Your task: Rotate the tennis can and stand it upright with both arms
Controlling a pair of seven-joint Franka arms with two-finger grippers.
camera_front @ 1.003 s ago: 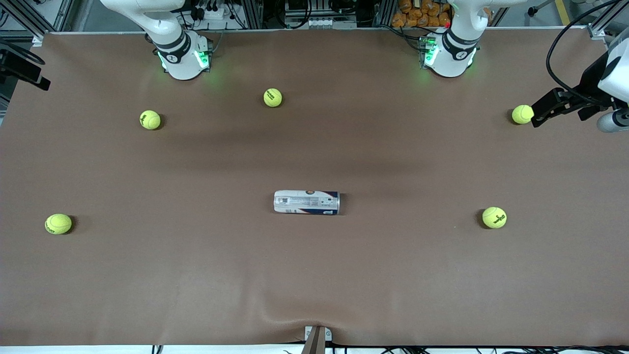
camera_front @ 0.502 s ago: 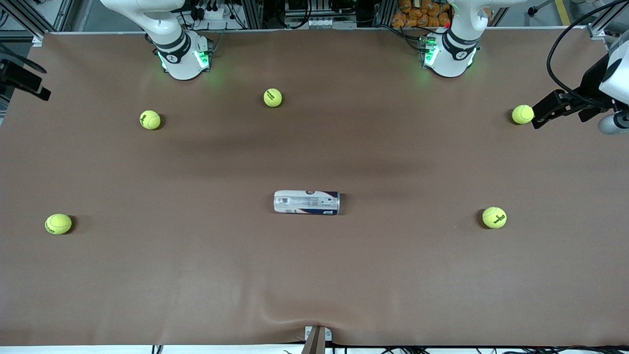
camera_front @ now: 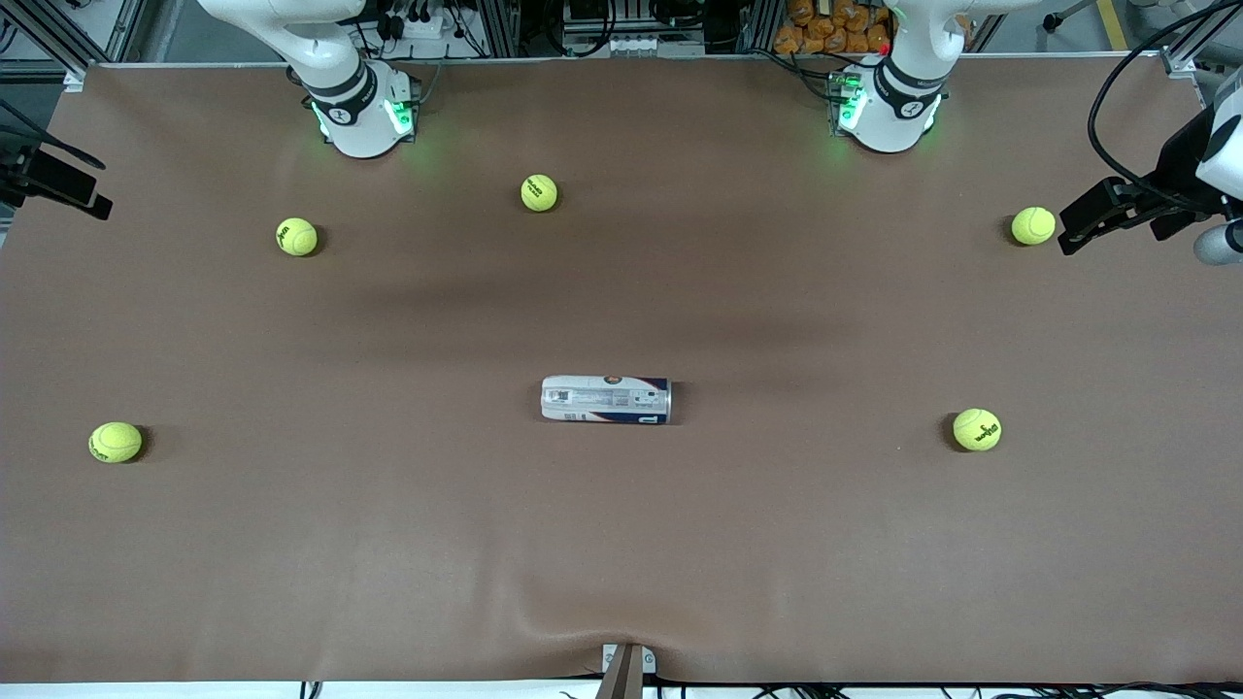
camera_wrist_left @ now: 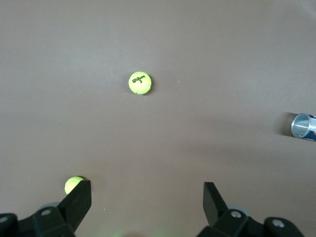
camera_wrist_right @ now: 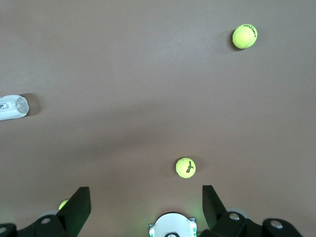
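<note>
Two arms work this table (camera_front: 621, 544), and both grippers are raised at its ends with their fingers spread apart and nothing between them. The left gripper (camera_front: 1068, 233) hangs over the table edge at the left arm's end, just beside a tennis ball (camera_front: 1032, 225); in the left wrist view its fingers (camera_wrist_left: 79, 200) stand wide. The right gripper (camera_front: 92, 202) hangs over the edge at the right arm's end; its fingers (camera_wrist_right: 79, 202) are likewise wide in the right wrist view.

The tennis can (camera_front: 606, 399) lies on its side near the middle of the table, well apart from both grippers. Its long axis runs along the table from one arm's end toward the other, and its silvery rim points toward the left arm's end.

Five balls lie scattered around the can, none touching it:
- one between the two bases (camera_front: 539, 192)
- one near the right arm's base (camera_front: 296, 236)
- one nearer the front camera at the right arm's end (camera_front: 116, 442)
- one nearer the front camera at the left arm's end (camera_front: 976, 429)
- the one beside the left gripper
</note>
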